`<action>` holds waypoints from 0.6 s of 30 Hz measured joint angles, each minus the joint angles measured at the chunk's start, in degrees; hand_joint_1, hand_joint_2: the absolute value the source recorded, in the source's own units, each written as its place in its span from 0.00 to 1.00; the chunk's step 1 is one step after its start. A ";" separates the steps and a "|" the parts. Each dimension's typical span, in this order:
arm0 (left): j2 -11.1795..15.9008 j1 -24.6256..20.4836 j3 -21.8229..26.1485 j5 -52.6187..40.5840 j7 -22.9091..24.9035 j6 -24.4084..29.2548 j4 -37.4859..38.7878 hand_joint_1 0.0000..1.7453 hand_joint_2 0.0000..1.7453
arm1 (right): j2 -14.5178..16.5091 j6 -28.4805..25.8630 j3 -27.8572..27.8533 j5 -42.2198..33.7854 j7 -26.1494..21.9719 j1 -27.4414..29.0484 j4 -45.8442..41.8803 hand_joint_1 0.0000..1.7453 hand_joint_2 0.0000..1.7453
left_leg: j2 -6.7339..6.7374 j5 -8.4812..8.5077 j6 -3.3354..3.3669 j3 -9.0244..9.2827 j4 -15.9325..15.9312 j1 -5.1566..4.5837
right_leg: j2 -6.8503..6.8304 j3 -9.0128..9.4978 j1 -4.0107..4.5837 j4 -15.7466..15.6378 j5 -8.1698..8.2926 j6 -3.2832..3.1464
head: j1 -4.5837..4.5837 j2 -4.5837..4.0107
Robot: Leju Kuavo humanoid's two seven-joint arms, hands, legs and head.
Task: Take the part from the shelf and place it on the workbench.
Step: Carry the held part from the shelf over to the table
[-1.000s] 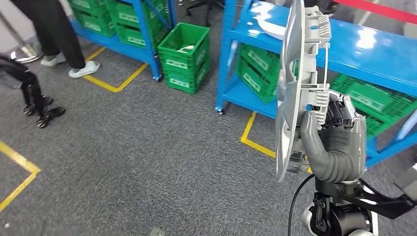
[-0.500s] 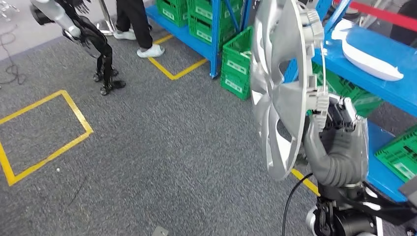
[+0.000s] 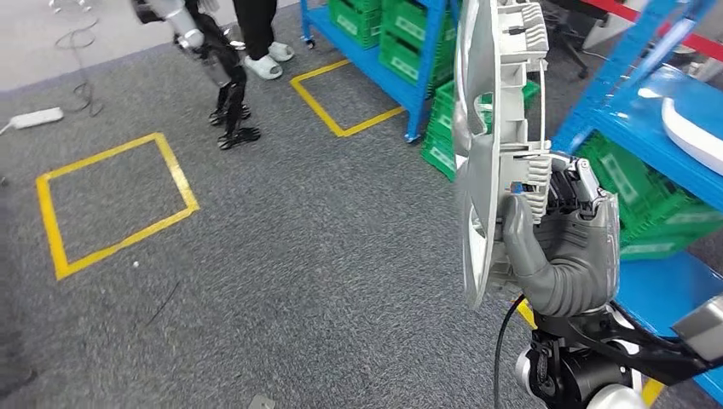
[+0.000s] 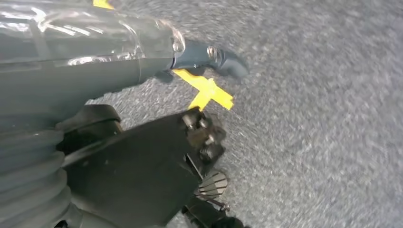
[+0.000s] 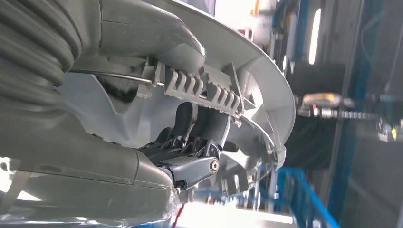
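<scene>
The part (image 3: 486, 162), a silver hubcap, stands on edge in the air in front of the robot, above the grey carpet (image 3: 281, 256), its spoked face turned to the robot's left and its ribbed back toward the right hand (image 3: 563, 247). It looks like thin moulded plastic: light and fairly stiff, but broad, so it would likely swing or twist if held loosely, and the clips and wire ring on the back seem the parts most apt to snap. The rim by a clip block is the sound place to hold, and that is where the hand has it: the thumb (image 3: 516, 226) lies against the inner side, while the dark fingers (image 5: 199, 137) hook under the toothed clip from behind, closed firmly on the part. The left hand (image 4: 209, 142) hangs over the carpet; whether its fingers are spread or curled I cannot tell. Blue shelves (image 3: 673, 136) with green crates (image 3: 631, 179) stand just beyond, to the right.
</scene>
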 joint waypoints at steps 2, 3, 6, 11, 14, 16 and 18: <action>0.23 0.12 0.10 1.78 -0.14 0.06 0.11 0.00 1.00 | 0.07 0.33 0.05 -0.52 -0.52 -0.03 -0.02 1.00 1.00 | -1.79 -0.02 0.68 0.13 -0.14 0.14 | 0.65 0.33 -0.28 0.37 -1.04 0.56 | 0.30 0.00; 0.37 0.13 0.27 3.07 -0.40 0.05 0.19 0.00 1.00 | 0.10 0.54 0.07 -0.79 -0.74 0.02 -0.03 1.00 1.00 | -2.71 -0.02 1.05 0.25 -0.21 0.24 | 2.20 -0.26 -0.43 2.06 -2.29 0.72 | 0.53 0.00; 0.69 0.10 1.26 6.94 -1.45 -0.25 0.38 0.00 1.00 | 0.19 0.86 0.22 -1.29 -1.15 0.58 0.05 1.00 1.00 | -5.53 -0.11 1.88 0.46 -0.24 0.07 | 6.53 -5.96 -0.47 13.42 -7.43 0.55 | 1.57 0.00; 1.11 0.39 2.46 8.14 -1.49 -1.41 0.72 0.00 1.00 | 0.36 0.74 1.16 -1.62 -1.70 1.53 0.56 1.00 1.00 | -9.83 -0.27 2.11 1.33 -0.23 -0.43 | 8.74 -6.39 0.04 8.91 -0.33 -1.04 | 2.13 0.00; 1.16 0.40 3.01 8.67 -1.45 -1.91 0.81 0.00 1.00 | 0.62 0.75 1.64 -1.63 -2.99 1.89 0.70 1.00 1.00 | -11.41 -0.12 1.66 1.01 -0.23 -0.32 | 10.78 -4.07 0.24 2.29 2.44 -1.92 | 2.07 0.00; 1.27 0.58 3.36 9.30 -1.72 -2.14 0.89 0.00 1.00 | 0.88 0.74 1.81 -1.66 -3.81 2.03 0.83 1.00 1.00 | -11.91 0.04 1.12 0.63 -0.27 -0.19 | 9.95 -3.74 0.27 1.28 2.50 -2.19 | 2.13 0.00; 1.42 0.72 3.82 9.90 -2.21 -2.18 0.97 0.00 1.00 | 1.31 0.68 1.99 -1.70 -4.26 2.19 1.01 1.00 1.00 | -8.88 -1.06 0.52 -0.05 1.00 -0.37 | 8.79 -3.07 0.11 0.11 2.96 -2.47 | 1.75 0.00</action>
